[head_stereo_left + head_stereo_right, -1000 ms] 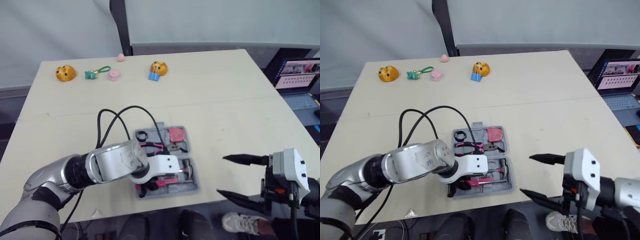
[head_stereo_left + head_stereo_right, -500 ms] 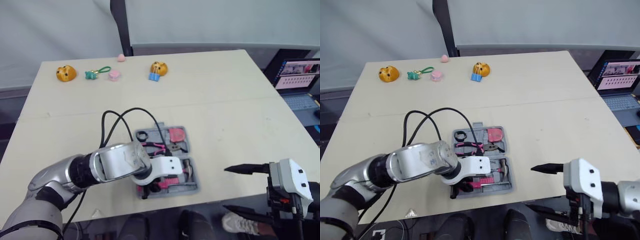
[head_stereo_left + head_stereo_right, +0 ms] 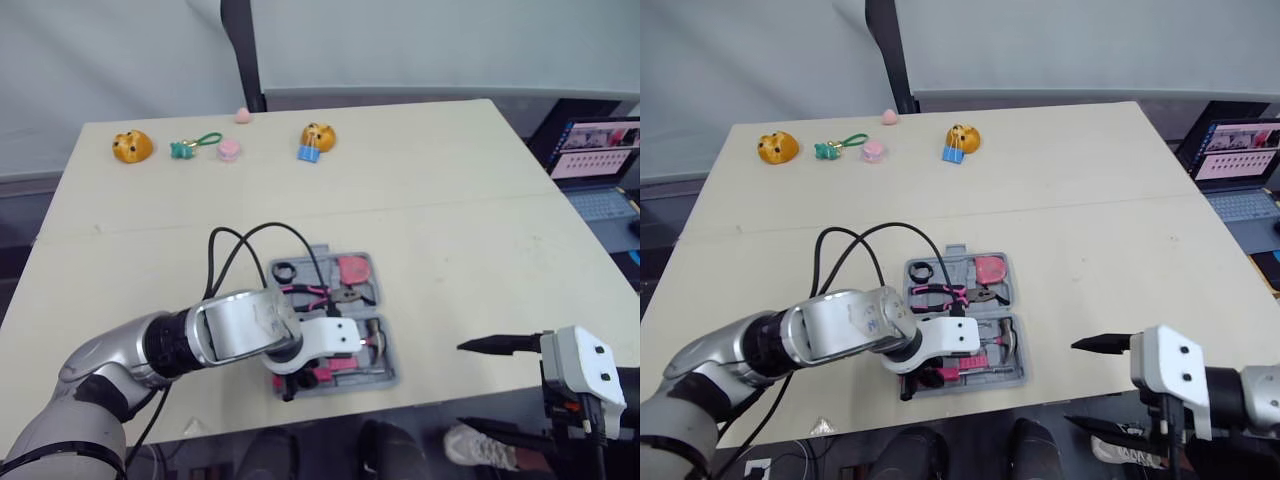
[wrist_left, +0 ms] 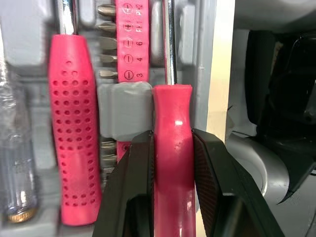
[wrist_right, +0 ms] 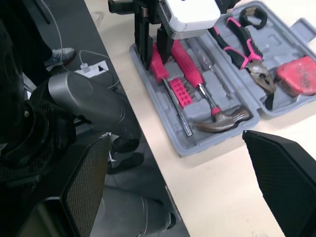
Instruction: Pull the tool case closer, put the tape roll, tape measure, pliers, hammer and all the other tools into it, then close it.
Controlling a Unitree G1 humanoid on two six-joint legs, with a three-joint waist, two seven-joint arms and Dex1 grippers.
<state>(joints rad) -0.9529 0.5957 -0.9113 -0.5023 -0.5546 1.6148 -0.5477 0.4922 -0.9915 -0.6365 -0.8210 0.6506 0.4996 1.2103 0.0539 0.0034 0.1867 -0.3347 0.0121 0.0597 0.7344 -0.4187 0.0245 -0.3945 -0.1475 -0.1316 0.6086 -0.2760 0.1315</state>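
The left gripper [image 4: 172, 136] is clamped on the smooth pink screwdriver handle [image 4: 172, 103], gripping near its butt, likely so the shaft lies along its moulded slot beside the dotted pink handle [image 4: 74, 123]. The tool case [image 5: 158, 103] lies open at the middle of the table's [image 3: 450, 200] near edge, within easy reach, with pliers [image 5: 244, 49], hammer [image 5: 222, 120] and tape measure [image 5: 296, 74] seated. The right gripper [image 3: 1095, 388] hangs past the near-right edge, spread wide and empty, seemingly keeping clear until the closing.
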